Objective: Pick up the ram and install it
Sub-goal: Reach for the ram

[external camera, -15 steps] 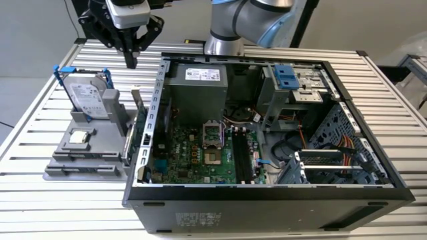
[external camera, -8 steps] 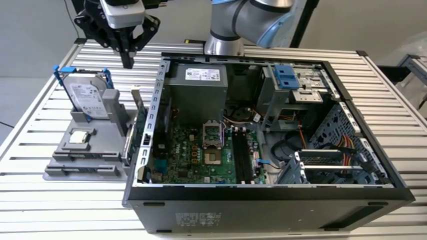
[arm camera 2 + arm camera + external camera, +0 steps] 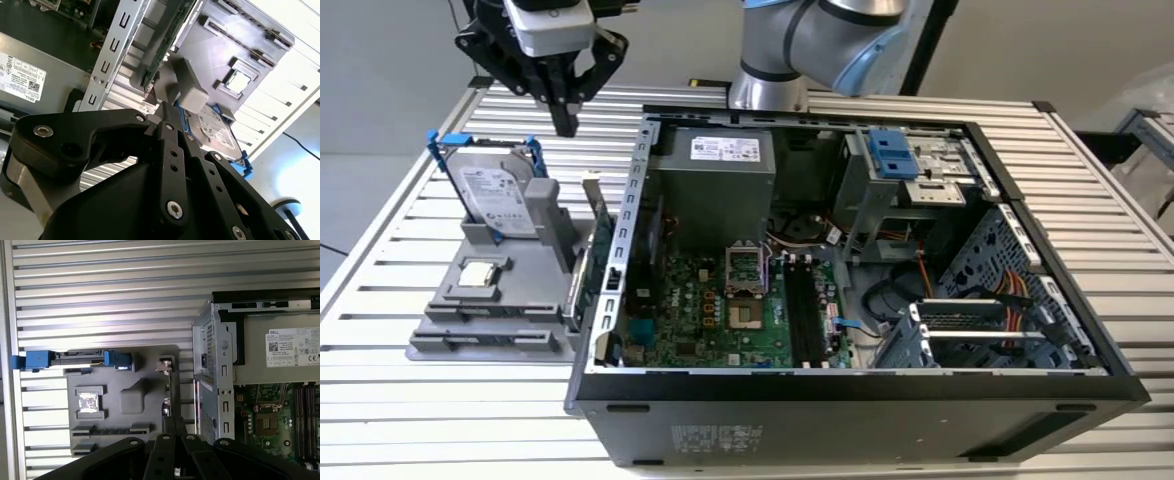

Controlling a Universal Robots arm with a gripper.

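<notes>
The ram (image 3: 598,240) is a slim dark green stick standing on its long edge in the grey holder (image 3: 494,325), in the long clips at its near end. It appears edge-on in the first wrist view (image 3: 169,386) and in the second wrist view (image 3: 165,47). My gripper (image 3: 564,125) hangs above the holder's far end, clear of the ram, with its black fingers shut and nothing between them. Both wrist views show its tips (image 3: 162,107) (image 3: 174,426) pointing toward an expansion card's end. The black motherboard slots (image 3: 801,310) lie inside the case.
A silver hard drive in a blue frame (image 3: 494,190) stands upright at the holder's far end. A small square processor chip (image 3: 480,272) lies in a recess of the holder. The open computer case (image 3: 854,390) takes up the exterior view's right, on a slatted metal table (image 3: 400,420).
</notes>
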